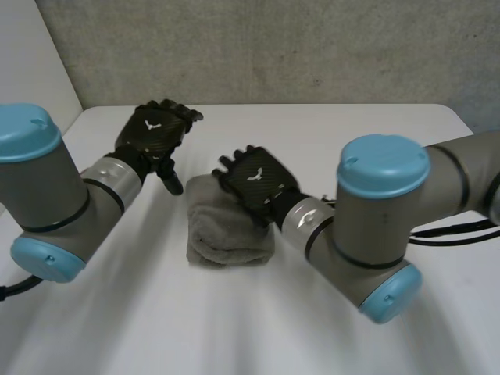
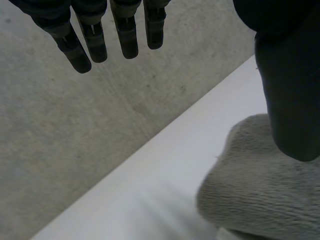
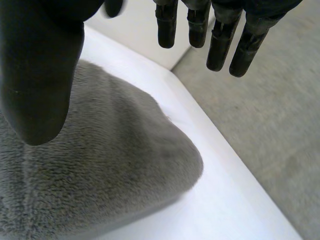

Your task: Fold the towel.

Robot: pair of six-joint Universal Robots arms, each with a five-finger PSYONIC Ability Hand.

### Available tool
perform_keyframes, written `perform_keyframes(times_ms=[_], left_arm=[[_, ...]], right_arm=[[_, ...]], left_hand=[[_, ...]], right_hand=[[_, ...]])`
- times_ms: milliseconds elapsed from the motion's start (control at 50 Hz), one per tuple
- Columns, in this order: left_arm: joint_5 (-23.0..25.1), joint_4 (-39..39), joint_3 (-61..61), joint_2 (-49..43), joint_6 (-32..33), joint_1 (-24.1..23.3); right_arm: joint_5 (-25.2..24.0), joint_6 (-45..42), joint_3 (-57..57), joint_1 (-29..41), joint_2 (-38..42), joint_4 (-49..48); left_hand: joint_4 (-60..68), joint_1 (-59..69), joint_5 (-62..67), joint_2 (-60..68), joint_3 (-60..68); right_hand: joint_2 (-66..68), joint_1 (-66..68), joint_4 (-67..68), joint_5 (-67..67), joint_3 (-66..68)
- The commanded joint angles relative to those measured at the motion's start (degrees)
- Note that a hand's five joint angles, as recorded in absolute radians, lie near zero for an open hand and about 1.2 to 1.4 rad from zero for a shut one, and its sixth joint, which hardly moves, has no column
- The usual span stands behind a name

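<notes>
A small white emblem shaped like a bird sits on the black woven-pattern back of each hand; no writing can be read. The left hand (image 1: 152, 129) is raised just beside the far left corner of the towel (image 1: 226, 234); its fingers (image 2: 95, 42) are straight and spread from the thumb, and they hold nothing. The right hand (image 1: 256, 178) hovers over the far part of the towel, with straight fingers that also grasp nothing. The towel is grey and fluffy, folded into a thick bundle with rounded corners; it lies in the middle of the smooth white bench (image 1: 328, 133); a rough grey wall (image 1: 273, 47) stands behind.
</notes>
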Motion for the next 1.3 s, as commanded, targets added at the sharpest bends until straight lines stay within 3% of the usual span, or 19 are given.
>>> perform_keyframes(times_ms=[20,160,300,440,540,720,820,860,1020,1300], left_arm=[[-0.1,0.0,-0.6,-3.9,-6.4,-2.3],[-1.4,-0.5,-1.0,-8.7,-7.9,-3.1],[-4.7,-0.7,-0.2,-13.4,-7.7,-3.5],[-4.6,-0.7,-0.2,-14.0,-7.6,-3.5],[-4.2,-2.0,-0.1,-11.9,-8.1,-3.9],[-4.4,-5.3,2.2,-0.6,-10.2,-6.8],[-5.0,-8.8,5.1,4.9,-12.4,-6.7],[-7.0,-13.3,6.8,8.1,-13.9,-6.0],[-12.3,-17.9,9.3,10.8,-17.2,-5.0],[-12.8,-20.7,10.1,11.6,-17.4,-2.9]], right_arm=[[0.1,10.3,-1.0,-4.2,1.2,0.4],[0.4,15.6,-5.9,-4.5,7.1,2.3],[0.7,19.3,-15.2,-4.7,16.9,10.6],[1.1,18.9,-17.8,-4.8,19.4,13.2],[0.9,19.4,-16.7,-4.9,16.3,13.8],[0.8,22.2,-8.1,-5.8,-2.9,8.7],[3.8,22.2,-4.2,-8.6,-11.0,6.1],[7.8,22.1,-3.2,-10.0,-14.3,6.1],[14.4,22.2,-2.4,-11.0,-16.2,7.7],[16.0,22.5,-3.3,-13.8,-16.2,9.8]], left_hand=[[-3.0,-3.1,-11.8,-3.2,-2.7],[-2.6,-2.8,-11.4,-2.9,-2.3],[-2.6,-2.8,-11.4,-2.9,-2.3],[-3.0,-3.1,-11.8,-3.2,-2.7],[-3.8,-3.9,-12.6,-4.0,-3.5],[-4.3,-4.4,-13.1,-4.5,-4.0],[-3.5,-3.6,-12.3,-3.7,-3.2],[-3.3,-3.4,-12.1,-3.5,-3.0],[-4.2,-4.3,-13.0,-4.4,-3.8],[-4.5,-4.6,-13.3,-4.7,-4.2]], right_hand=[[-3.8,-3.2,-4.3,-3.4,-3.8],[-3.8,-3.2,-4.3,-3.4,-3.8],[-3.8,-3.2,-4.3,-3.4,-3.8],[-3.8,-3.2,-4.3,-3.4,-3.8],[-3.8,-3.2,-4.3,-3.4,-3.8],[-3.8,-3.2,-4.3,-3.4,-3.8],[-3.8,-3.2,-4.3,-3.4,-3.8],[-3.8,-3.2,-4.3,-3.4,-3.8],[-3.8,-3.2,-4.3,-3.4,-3.8],[-3.8,-3.2,-4.3,-3.4,-3.8]])
